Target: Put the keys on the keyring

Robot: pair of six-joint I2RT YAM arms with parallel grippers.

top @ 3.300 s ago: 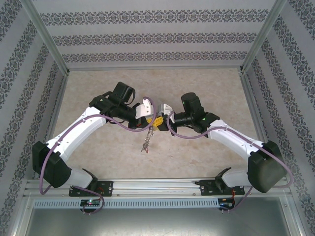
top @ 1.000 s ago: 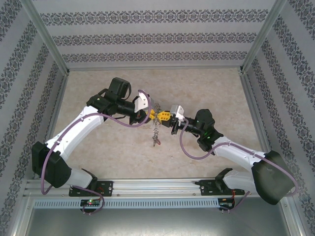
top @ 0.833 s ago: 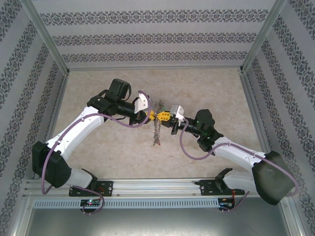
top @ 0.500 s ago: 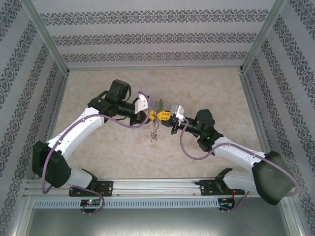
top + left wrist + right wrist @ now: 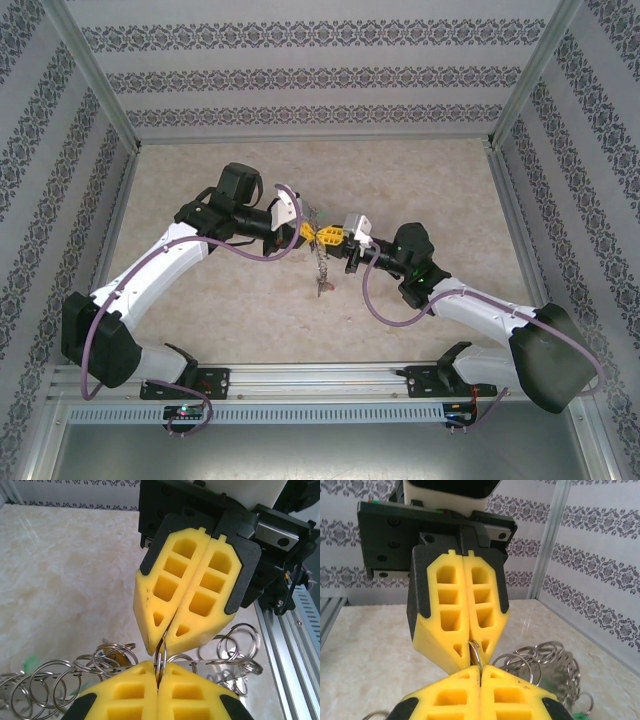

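Observation:
My left gripper (image 5: 309,233) and right gripper (image 5: 336,238) meet tip to tip above the middle of the table. Both are shut on the same small silver split ring (image 5: 161,651), which also shows in the right wrist view (image 5: 476,651). In the left wrist view my own tips (image 5: 159,666) face the right gripper (image 5: 167,636). The keyring (image 5: 212,663) shows as a thin wire crossing behind the tips, strung with several small rings. The keys (image 5: 321,283) dangle in a string below the meeting point. A green tag (image 5: 580,715) peeks out low on the right in the right wrist view.
The marble-look table top (image 5: 420,180) is walled in by patterned panels and metal corner posts (image 5: 100,95). An aluminium rail (image 5: 320,378) carrying both arm bases runs along the near edge.
The left gripper's jaws have closed tight on the small ring. The hanging string of keys has swung slightly. Both arms stay nearly where they were, tips together.

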